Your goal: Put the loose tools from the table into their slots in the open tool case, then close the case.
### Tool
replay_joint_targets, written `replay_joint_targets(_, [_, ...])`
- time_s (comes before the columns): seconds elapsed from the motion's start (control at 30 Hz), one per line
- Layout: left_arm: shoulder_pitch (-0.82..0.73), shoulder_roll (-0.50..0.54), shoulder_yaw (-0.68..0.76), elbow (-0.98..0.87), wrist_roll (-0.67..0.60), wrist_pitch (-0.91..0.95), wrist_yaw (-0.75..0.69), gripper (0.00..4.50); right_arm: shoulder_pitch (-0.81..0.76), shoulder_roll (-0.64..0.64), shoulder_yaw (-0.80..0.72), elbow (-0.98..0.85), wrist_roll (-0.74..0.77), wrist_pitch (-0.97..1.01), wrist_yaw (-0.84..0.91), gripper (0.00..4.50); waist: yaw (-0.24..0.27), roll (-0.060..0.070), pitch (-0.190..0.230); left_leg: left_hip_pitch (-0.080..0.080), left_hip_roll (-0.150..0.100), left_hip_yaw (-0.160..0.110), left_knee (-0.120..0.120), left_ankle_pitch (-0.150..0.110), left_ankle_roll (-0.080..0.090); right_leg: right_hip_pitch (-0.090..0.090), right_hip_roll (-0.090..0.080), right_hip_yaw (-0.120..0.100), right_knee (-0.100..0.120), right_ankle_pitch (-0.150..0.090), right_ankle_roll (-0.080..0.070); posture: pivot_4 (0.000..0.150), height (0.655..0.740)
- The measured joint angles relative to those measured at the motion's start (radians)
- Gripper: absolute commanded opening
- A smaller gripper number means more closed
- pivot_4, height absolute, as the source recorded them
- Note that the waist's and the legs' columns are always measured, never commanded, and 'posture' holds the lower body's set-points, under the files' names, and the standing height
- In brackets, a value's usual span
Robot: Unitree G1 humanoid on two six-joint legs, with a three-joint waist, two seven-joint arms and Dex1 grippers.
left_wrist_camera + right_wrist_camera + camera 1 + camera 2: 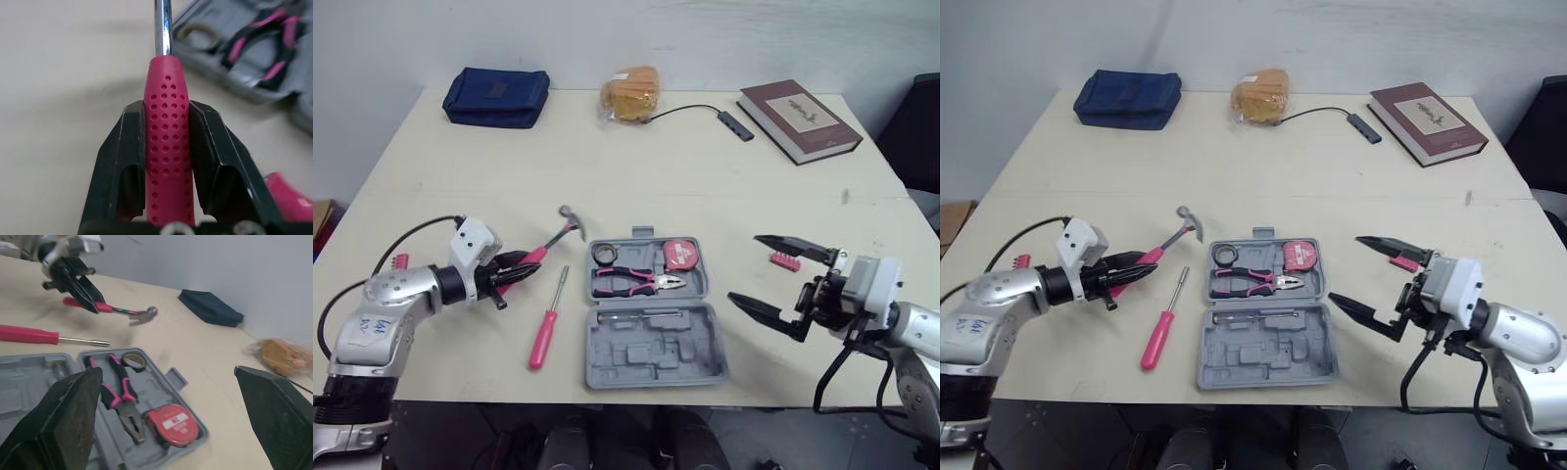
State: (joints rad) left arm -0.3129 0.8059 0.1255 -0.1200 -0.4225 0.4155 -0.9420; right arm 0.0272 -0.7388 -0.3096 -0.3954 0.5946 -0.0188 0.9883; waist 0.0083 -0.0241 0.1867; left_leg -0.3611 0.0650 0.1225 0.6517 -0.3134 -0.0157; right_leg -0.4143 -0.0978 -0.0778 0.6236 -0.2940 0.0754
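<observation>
The grey tool case (651, 343) lies open at the table's front middle, holding pink-handled pliers (636, 281), a red tape measure (680, 255) and a tape roll (604, 254). Left of it, my left gripper (524, 271) is shut on the pink handle of the hammer (563, 227). The wrist view shows both fingers (122, 161) clamped on the dotted grip (166, 147). A pink screwdriver (546, 328) lies between that gripper and the case. My right gripper (773, 279) stands wide open to the right of the case, beside a pink bit holder (785, 260).
At the table's back are a blue pouch (496, 96), a bagged bread roll (629, 94), a cable with a hub (734, 124) and a maroon book (798, 119). Another pink bit holder (399, 261) lies by my left arm.
</observation>
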Motion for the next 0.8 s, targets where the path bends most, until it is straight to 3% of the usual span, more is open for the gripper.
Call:
replay_joint_targets(0.17, [-0.088, -0.015, -0.191, -0.094, 0.004, -0.034, -0.165, 0.6, 0.044, -0.041, -0.014, -0.004, 0.009, 0.024, 0.055, 4.5, 0.001, 0.0, 0.0, 0.0, -0.002, 0.0, 0.001, -0.001, 0.001, 0.001, 0.002, 0.001, 0.0, 0.0, 0.001, 0.15, 0.74])
replay_joint_targets(0.27, [-0.146, -0.047, -0.324, -0.155, 0.026, 0.032, -0.187, 0.6, 0.081, -0.05, -0.017, -0.006, 0.006, 0.024, 0.085, 4.5, 0.003, 0.0, 0.0, -0.001, -0.002, 0.0, 0.003, 0.0, 0.001, 0.0, 0.004, 0.001, 0.0, 0.0, 0.001, 0.15, 0.74])
replay_joint_targets(0.57, [-0.249, -0.131, -0.563, -0.263, 0.149, 0.31, -0.065, 0.6, 0.192, -0.038, -0.048, -0.005, -0.023, -0.018, 0.131, 4.5, -0.004, 0.0, 0.0, -0.001, -0.002, -0.002, 0.008, -0.001, 0.001, 0.002, 0.007, 0.004, 0.002, 0.001, 0.002, 0.15, 0.74])
replay_joint_targets(0.8, [-0.317, -0.164, -0.62, -0.259, 0.184, 0.47, -0.009, 0.6, 0.217, -0.019, -0.049, -0.009, -0.038, -0.037, 0.119, 4.5, -0.008, 0.0, 0.0, -0.004, -0.001, -0.004, 0.01, -0.001, 0.002, 0.001, 0.009, 0.004, 0.003, 0.001, 0.002, 0.15, 0.74])
